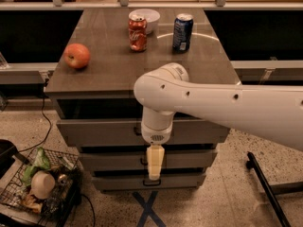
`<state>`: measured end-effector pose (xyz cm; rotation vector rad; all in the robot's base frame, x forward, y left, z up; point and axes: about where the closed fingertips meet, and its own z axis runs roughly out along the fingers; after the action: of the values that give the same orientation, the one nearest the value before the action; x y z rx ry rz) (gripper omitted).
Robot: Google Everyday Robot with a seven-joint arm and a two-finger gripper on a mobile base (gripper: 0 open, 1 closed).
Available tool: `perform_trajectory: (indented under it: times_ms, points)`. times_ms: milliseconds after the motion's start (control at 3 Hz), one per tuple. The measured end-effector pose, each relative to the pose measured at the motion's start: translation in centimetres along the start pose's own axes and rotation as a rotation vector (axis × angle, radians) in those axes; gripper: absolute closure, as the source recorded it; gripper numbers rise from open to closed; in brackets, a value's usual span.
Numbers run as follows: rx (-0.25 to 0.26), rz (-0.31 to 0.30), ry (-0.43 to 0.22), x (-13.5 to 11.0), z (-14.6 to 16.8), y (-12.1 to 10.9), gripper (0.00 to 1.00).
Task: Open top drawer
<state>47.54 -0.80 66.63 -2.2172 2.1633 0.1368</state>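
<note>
Arm enters from right, wrist vertical; gripper (155, 173) points down below top drawer (94, 132), grip wide open; drawer front faces camera, long axis horizontal.

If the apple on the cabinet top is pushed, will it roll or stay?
The apple looks round, so it would probably roll, perhaps off the flat top, which shows no raised edge. It seems firm. The gripper hangs below, before the middle drawer.
</note>
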Motion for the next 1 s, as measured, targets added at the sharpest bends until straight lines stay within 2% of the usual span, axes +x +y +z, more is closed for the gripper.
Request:
perform_trajectory:
  times_ms: [333, 1000]
  points:
    - [-0.004, -0.025, -0.01, -0.94, 0.88, -0.07, 0.18]
    - [-0.007, -0.026, -0.007, -0.85, 0.98, 0.04, 0.64]
